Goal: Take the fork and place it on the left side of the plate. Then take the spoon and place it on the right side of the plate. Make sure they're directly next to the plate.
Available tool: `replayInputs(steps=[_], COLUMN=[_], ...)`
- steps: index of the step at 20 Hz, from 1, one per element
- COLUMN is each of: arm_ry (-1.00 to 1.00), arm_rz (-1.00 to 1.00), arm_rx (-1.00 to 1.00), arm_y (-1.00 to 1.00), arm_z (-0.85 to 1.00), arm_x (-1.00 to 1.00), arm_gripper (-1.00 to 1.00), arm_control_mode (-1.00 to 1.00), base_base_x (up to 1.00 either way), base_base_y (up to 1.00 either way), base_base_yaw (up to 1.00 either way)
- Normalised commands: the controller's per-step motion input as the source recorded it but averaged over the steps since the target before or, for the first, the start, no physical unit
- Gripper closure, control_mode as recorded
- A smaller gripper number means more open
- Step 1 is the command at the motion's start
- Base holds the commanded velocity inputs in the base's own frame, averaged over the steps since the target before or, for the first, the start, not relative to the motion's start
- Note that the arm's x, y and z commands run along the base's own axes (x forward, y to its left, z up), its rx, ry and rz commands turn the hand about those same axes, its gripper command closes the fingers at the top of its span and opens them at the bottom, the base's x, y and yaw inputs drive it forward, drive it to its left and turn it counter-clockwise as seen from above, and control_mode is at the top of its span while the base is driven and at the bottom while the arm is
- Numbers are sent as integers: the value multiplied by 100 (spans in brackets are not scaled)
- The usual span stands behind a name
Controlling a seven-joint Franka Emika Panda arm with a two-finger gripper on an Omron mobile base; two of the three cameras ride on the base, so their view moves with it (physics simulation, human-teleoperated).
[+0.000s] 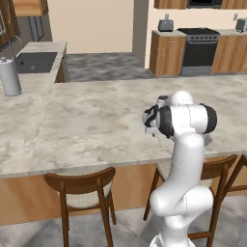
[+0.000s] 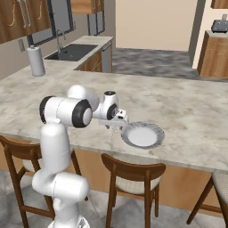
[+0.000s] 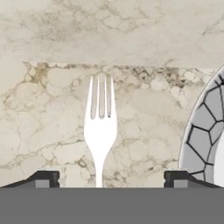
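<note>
Fork [image 3: 100,127] lies on the marble surface [image 3: 48,109] between our wide-open, empty pincer [image 3: 111,178] tips, just left of the plate [image 3: 202,140], so we lift straight up without nudging it.

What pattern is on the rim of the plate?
Grey rim with dark crack-like lines; hand view.

a paper towel roll [image 1: 9,77] stands on the marble counter [image 1: 96,120] near the sink [image 1: 34,61]; wooden stools [image 1: 84,193] sit below.

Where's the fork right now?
In the hand view the fork lies flat on the marble counter, tines pointing up the picture, between the open jaws. The plate rim lies just to its right, with a strip of counter between them.
</note>
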Motion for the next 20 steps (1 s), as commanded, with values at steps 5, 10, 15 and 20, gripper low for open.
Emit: replayInputs(steps=[5,10,15,20], arm_ry=[-5,-4,-2,0], arm_rz=[1,0,-11,-15], arm_rx=[2,2,0,1], arm_y=[12,5,1,6], arm_z=[49,35,12,8], arm_x=[-2,-37,-76,-78], arm_gripper=[-100,-100,-100,-100], arm_control_mode=[-100,-100,-100,-100], base_base_x=[0,0,0,0], base_base_y=[0,0,0,0], base_base_yaw=[0,0,0,0])
